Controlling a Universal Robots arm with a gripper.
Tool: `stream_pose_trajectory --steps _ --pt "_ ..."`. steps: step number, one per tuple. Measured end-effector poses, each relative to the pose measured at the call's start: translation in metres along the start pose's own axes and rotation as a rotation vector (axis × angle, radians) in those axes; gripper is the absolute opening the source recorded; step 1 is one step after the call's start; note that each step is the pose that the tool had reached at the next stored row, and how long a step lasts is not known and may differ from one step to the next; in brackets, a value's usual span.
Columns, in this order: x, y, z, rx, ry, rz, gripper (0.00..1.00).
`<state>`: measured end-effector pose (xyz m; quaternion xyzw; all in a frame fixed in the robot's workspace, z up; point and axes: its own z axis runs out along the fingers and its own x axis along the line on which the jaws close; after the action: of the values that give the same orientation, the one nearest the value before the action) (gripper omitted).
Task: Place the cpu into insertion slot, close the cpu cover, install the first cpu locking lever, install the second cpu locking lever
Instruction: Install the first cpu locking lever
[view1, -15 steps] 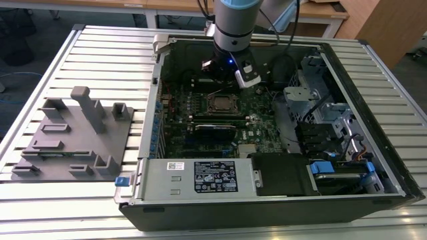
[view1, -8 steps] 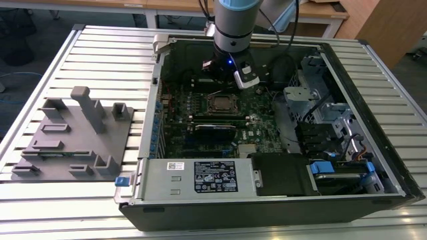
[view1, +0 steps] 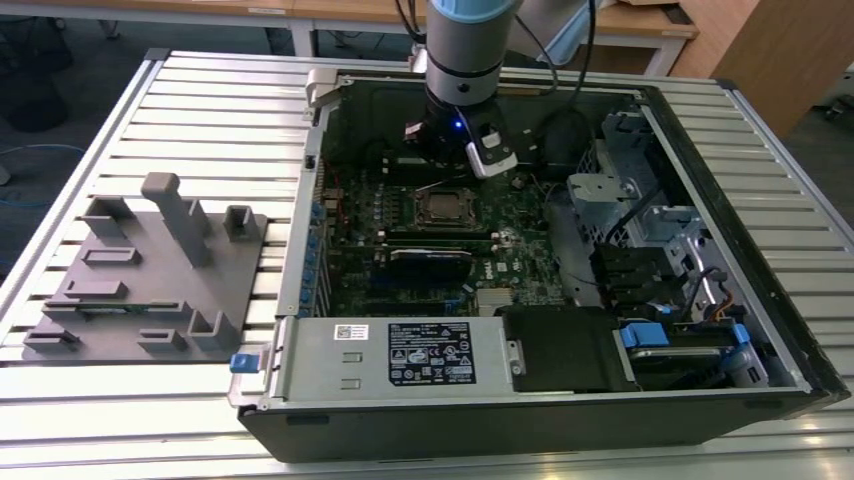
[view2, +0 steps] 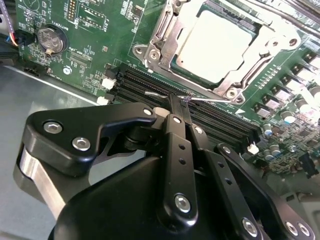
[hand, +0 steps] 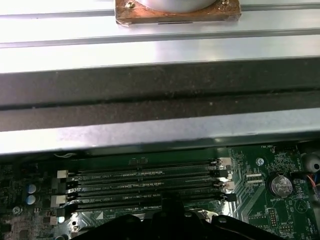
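Exterior view is showing the black gripper (view1: 451, 165) hanging upper-centre near the silver-rimmed square insertion slot (view1: 418, 210), second wrist view its empty-looking jaws meeting at a thin silvery locking lever (view2: 215, 99) beside the grey square cpu (view2: 217, 42) lying under the closed metal cpu cover (view2: 167, 37); lever-latching seems underway, needing steady pressing.

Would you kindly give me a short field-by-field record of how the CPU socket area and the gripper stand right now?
gripper: shut, tip at the thin locking lever
cpu: in the insertion slot, silver top showing
cpu cover: down, framing the cpu
memory slots: long, black, beside the socket
computer case: open, on a slatted table
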<state>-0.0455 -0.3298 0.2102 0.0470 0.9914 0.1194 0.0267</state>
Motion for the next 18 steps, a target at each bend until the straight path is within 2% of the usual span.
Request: stream_pose_trajectory --steps 4,8,11,18 --pt "0.0015 -0.0008 0.0031 -0.0025 -0.0216 -0.007 0.1" --pt "0.0024 -0.0018 0.0061 -0.004 -0.0363 -0.011 0.1" --pt "0.0029 -0.0021 0.0076 -0.0047 -0.0422 -0.013 0.1" --pt "0.0043 -0.0022 0.0091 -0.0046 -0.0476 -0.009 0.1"
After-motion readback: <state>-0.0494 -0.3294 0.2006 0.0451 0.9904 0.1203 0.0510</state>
